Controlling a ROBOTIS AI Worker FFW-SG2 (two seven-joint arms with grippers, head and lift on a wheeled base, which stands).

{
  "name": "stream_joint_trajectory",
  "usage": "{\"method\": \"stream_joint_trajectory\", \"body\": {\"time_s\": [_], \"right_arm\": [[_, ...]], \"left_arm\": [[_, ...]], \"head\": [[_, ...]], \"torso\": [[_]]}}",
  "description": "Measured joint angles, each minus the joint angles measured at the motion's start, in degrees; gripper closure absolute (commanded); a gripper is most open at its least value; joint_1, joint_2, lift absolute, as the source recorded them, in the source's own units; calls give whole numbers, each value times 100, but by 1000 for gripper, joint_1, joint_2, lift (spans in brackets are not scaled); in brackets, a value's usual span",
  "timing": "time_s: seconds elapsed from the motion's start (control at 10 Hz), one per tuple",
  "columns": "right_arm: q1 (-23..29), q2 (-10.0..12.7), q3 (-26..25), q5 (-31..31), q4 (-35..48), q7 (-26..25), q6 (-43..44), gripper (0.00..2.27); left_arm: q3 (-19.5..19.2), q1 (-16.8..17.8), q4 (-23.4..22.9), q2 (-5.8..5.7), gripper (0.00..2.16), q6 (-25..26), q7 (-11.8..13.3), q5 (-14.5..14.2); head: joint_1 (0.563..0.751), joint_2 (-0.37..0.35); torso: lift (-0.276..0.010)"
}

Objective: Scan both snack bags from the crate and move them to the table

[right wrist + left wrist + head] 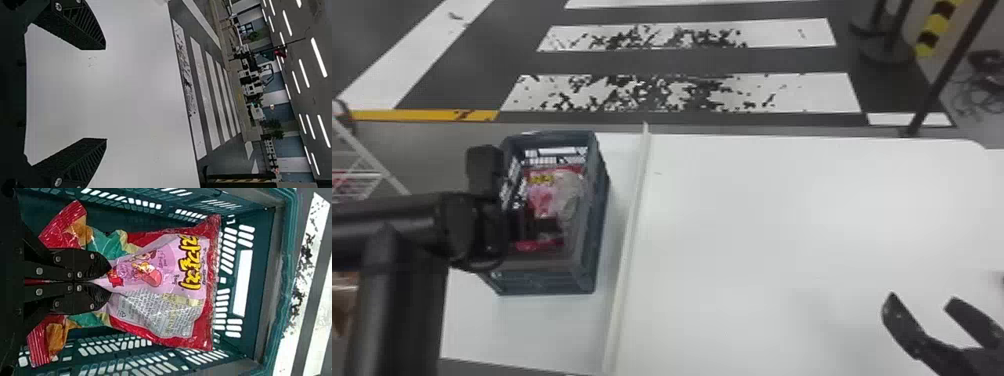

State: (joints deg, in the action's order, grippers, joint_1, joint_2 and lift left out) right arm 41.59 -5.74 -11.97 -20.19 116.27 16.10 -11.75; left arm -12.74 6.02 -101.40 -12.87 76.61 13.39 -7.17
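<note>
Tabletop (782, 225), snack bag (156, 270) in left end effector (555, 225)

Red-and-pink snack bag (172, 262) with yellow lettering, teal patches, lying crumpled inside blue-green crate (547, 284), pinching inward near one end. Crate standing upright, open-topped, on white table (527, 325).

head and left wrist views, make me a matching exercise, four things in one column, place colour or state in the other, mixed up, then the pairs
1. left gripper
2. right gripper
3. crate
4. snack bag

a. open, over the white table
b. red and pink, yellow lettering
c. shut, inside 3
d. slotted walls

Pairs: 1-c, 2-a, 3-d, 4-b
</note>
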Motion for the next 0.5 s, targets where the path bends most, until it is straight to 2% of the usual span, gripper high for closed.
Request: {"method": "stream_joint_trajectory", "body": {"time_s": [0.2,0.5], "right_arm": [[99,16,-12,-15,80,-1,27,97],[154,20,-21,-95,125,21,24,97]], "left_arm": [[-40,-216,-438,10,2142,-1,-43,-53],[-55,-653,-1358,85,2142,-1,-362,-116]], "head": [[695,106],[695,106]], "torso": [[-87],[-87]]}}
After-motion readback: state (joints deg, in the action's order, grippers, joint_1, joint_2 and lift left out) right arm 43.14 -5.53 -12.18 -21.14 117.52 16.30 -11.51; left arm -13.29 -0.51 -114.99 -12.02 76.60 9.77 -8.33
